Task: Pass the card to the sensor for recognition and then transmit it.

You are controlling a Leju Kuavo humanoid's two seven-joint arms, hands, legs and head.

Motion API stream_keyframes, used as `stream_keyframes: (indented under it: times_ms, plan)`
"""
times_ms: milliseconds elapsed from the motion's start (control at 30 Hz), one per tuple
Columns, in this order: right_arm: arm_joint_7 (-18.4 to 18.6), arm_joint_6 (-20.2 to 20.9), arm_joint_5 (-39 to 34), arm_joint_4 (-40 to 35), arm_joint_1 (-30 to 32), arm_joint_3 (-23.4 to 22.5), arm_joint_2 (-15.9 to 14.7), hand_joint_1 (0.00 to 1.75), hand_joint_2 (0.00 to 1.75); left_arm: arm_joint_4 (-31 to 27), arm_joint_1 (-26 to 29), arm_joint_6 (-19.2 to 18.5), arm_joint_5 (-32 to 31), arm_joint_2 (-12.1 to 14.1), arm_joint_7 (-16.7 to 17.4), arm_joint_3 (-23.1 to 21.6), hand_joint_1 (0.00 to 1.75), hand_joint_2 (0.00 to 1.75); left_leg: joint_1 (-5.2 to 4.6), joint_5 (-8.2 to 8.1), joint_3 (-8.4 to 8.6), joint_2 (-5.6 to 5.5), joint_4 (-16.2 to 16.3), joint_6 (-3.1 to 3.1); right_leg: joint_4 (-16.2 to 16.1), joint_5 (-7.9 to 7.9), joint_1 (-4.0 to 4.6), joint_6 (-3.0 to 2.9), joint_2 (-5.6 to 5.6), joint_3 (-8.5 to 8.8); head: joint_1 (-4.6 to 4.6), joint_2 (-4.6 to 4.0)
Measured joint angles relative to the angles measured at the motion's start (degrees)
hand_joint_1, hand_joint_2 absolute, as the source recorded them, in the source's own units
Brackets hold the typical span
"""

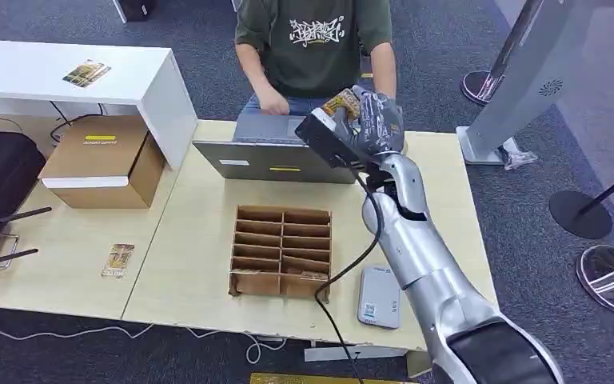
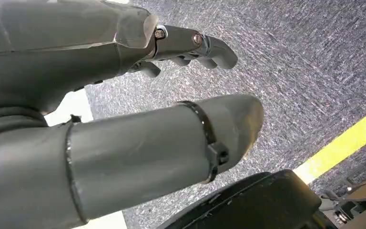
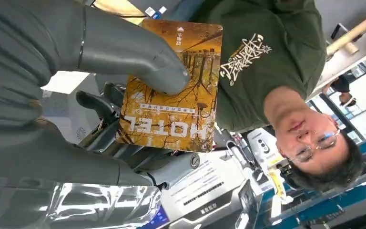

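Ahead of right hand (image 1: 368, 120): I see laptop (image 1: 276, 152), person (image 1: 312, 48) behind.
Tabletop (image 1: 200, 232) centre: compartment box (image 1: 280, 250) (open top).

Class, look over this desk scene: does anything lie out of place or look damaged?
Two things stand out. One card lies loose on the left tabletop, away from the cardboard organizer, and another card sits on the white shelf. The organizer's front left corner looks torn. The card held by the right hand looks intact.
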Motion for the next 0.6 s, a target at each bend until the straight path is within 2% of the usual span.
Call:
stream_keyframes:
  times_ms: [167, 267, 333, 433, 600]
  plan:
    - [-0.29, 1.32, -1.60, -0.07, -0.02, -0.50, 0.15, 1.75, 1.75, 0.00, 0.01, 0.00, 0.02, 0.00, 0.00, 0.00, 0.00, 0.00, 0.00, 0.00, 0.00, 0.00, 0.00, 0.00, 0.00, 0.00, 0.00, 0.00, 0.00, 0.00, 0.00, 0.00]
    - [-1.55, 10.48, -13.77, -0.33, -0.01, -2.08, 0.52, 1.75, 1.75, 0.00, 0.01, 0.00, 0.13, 0.00, 0.42, 0.00, 0.00, 0.00, 0.00, 0.00, 0.00, 0.00, 0.00, 0.00, 0.00, 0.00, 0.00, 0.00, 0.01, 0.00, 0.00, 0.00]
    - [-2.06, 13.47, -20.99, -0.55, -0.03, -2.67, 0.55, 1.75, 1.75, 0.00, 0.02, 0.00, 0.42, 0.00, 0.50, 0.00, 0.00, 0.00, 0.00, 0.00, 0.00, -0.02, 0.00, 0.00, 0.00, 0.00, 0.00, 0.00, -0.03, 0.00, 0.00, 0.00]
    - [-2.45, 13.99, -26.20, -0.94, -0.05, -2.99, 0.44, 1.75, 1.75, 0.00, 0.06, 0.04, 0.57, 0.00, 0.61, 0.00, 0.00, 0.00, 0.00, 0.00, 0.00, 0.00, 0.00, 0.00, 0.00, 0.00, 0.00, 0.00, 0.00, 0.00, 0.00, 0.00]
    - [-2.36, 12.24, -27.93, -2.03, 0.10, -2.86, -0.13, 1.75, 1.75, 0.00, 0.13, 0.02, 0.55, 0.15, 0.52, 0.00, 0.00, 0.00, 0.00, 0.00, 0.00, 0.00, 0.01, 0.00, 0.00, 0.00, 0.00, 0.00, 0.00, -0.01, 0.00, 0.00]
